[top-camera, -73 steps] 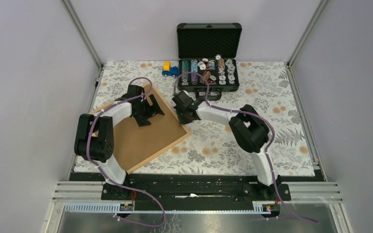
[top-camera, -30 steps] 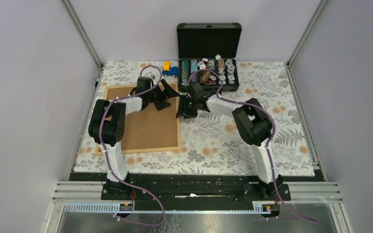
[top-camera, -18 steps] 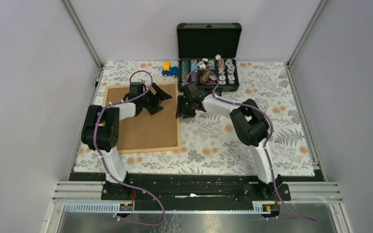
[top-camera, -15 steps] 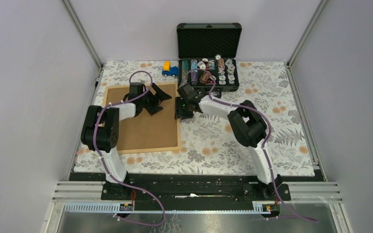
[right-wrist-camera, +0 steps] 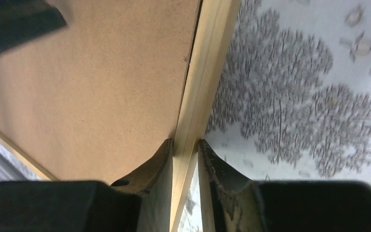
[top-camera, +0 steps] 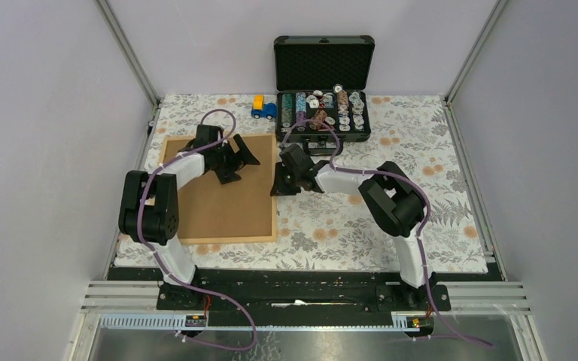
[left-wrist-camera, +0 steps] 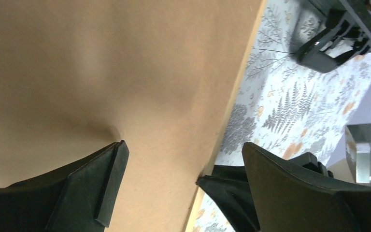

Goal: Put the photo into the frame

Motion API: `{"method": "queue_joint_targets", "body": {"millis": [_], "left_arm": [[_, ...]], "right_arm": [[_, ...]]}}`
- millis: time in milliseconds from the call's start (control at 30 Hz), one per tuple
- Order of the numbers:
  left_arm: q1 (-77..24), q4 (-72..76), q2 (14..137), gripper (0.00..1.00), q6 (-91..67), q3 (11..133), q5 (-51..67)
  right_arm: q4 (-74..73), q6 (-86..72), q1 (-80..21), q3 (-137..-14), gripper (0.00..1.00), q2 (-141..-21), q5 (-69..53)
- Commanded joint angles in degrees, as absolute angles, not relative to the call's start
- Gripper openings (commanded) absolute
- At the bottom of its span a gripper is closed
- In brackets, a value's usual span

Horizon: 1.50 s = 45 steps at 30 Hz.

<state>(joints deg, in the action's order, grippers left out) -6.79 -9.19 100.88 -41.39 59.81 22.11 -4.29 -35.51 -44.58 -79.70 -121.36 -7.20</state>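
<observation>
The frame (top-camera: 226, 240) lies flat in the left-centre of the top view, its back facing up and filled by a plain brown backing sheet (top-camera: 222, 207). Its thin light wood rails run nearly square to the worktop (top-camera: 361, 226), which is covered with a floral cloth.

Near the middle of the frame's right rail, the right gripper (top-camera: 277, 186) is clamped on the wood. The right wrist view shows one finger on the backing side and the other on the outer side of the rail (right-wrist-camera: 207, 72), both pressed against it.

The left gripper (top-camera: 239, 167) hangs over the upper right part of the backing sheet with its jaws spread wide. In the left wrist view one fingertip (left-wrist-camera: 118, 150) sits low over the board and may be touching it, though the angle leaves that unclear.

Towards the top of the view stand an open black case (top-camera: 323, 64) holding small items and a little blue toy car (top-camera: 263, 109).
</observation>
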Motion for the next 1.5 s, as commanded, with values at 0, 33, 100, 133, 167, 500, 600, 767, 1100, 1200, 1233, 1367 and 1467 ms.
{"method": "queue_joint_targets", "body": {"millis": [0, 33, 100, 133, 167, 500, 600, 767, 1100, 1200, 1233, 1367, 1467], "left_arm": [[-1.45, -25.39, 96.65, 0.99, -31.61, 67.46, 19.59], [0.49, -26.06, 95.92, 0.99, -31.19, 68.28, 18.05], [5.56, -26.59, 95.02, 0.99, -30.74, 68.81, 16.76], [8.31, -26.28, 94.86, 0.99, -30.72, 68.77, 16.15], [10.87, -25.61, 94.76, 0.99, -30.7, 68.64, 15.27], [25.07, -25.94, 99.95, 0.99, -27.31, 72.15, 10.6], [25.53, -25.42, 101.18, 0.99, -26.52, 72.36, 11.56], [25.76, -24.38, 103.73, 0.99, -25.54, 71.93, 11.96], [25.99, -24.26, 109.73, 0.99, -27.68, 71.2, 15.36], [26.05, -24.3, 110.79, 0.99, -28.3, 70.9, 16.27], [26.03, -24.26, 110.97, 0.99, -28.38, 70.78, 16.6], [26.14, -24.01, 111.11, 0.99, -28.88, 70.39, 17.4], [26.13, -23.76, 110.71, 0.99, -28.91, 70.03, 17.65]], "right_arm": [[-15.56, -35.39, -46.55, -66.29, 0.09, -120.75, -11.05], [-14.21, -35.9, -46.58, -63.89, 0.07, -119.2, -12.24], [-11.99, -36.81, -46.53, -59.67, 0.07, -116.08, -13.76], [-11.59, -36.74, -46.47, -58.84, 0.07, -113.96, -14.06], [-11.61, -36.32, -46.33, -58.62, 0.1, -112.55, -14.62], [-15.21, -34.02, -36.36, -72.16, 0.64, -109.94, -22.36], [-13.83, -34.84, -34.23, -77.24, 0.6, -112.91, -26.04], [-12.33, -36.48, -34.04, -83.91, 0.51, -119.3, -29.85], [-12.05, -36.49, -33.84, -88.61, 0.48, -125.55, -29.24], [-14.33, -35.21, -33.49, -88.95, 0.47, -124.0, -26.97], [-15.47, -34.49, -33.49, -89.4, 0.47, -123.07, -25.55], [-17.41, -32.98, -33.27, -91.18, 0.49, -120.86, -24.66], [-17.36, -33.66, -33.1, -92.32, 0.49, -121.9, -26.45]]}}
